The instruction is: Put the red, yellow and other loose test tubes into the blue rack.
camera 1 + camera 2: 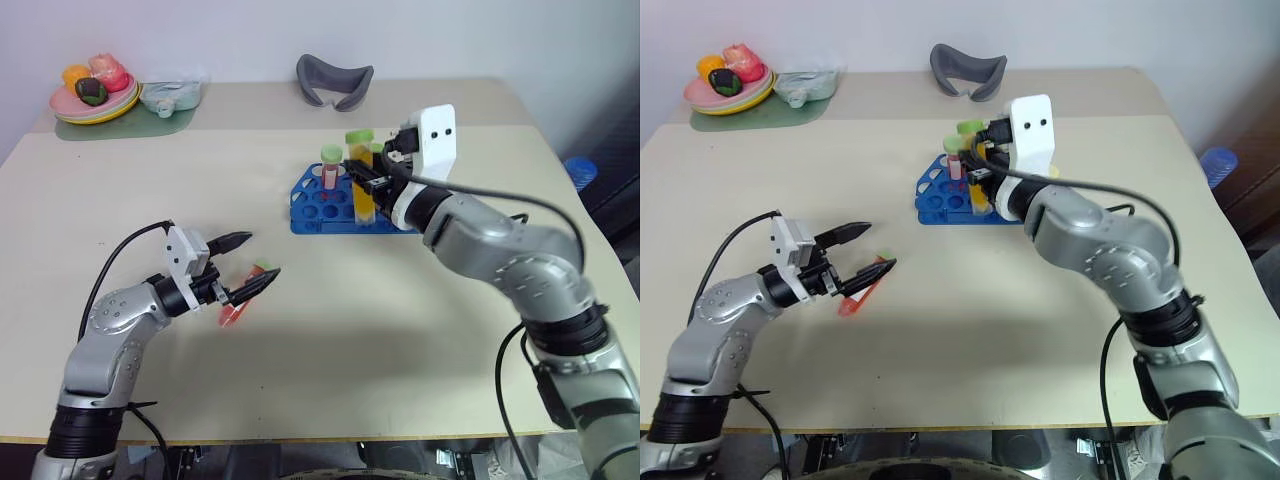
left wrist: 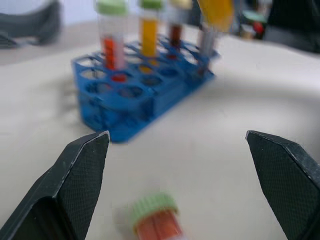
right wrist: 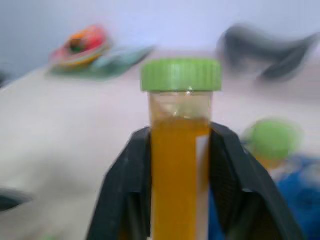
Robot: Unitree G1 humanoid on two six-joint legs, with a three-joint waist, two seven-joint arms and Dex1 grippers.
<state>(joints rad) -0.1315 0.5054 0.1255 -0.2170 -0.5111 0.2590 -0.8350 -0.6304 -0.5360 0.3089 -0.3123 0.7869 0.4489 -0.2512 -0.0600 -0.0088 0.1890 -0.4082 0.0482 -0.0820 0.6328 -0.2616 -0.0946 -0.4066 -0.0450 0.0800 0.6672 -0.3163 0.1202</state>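
Above the blue rack (image 1: 345, 205), the right gripper (image 3: 180, 165) pinches the yellow tube (image 1: 361, 190) upright between its fingers. The left gripper (image 1: 248, 265) hovers with fingers spread around the red tube (image 1: 238, 305), which lies on the desk (image 1: 380, 330). Tubes already standing in the rack crowd the yellow one, so a slanted descent could knock them or miss a hole. The left wrist view shows which holes are taken; the right wrist view shows the grip itself.
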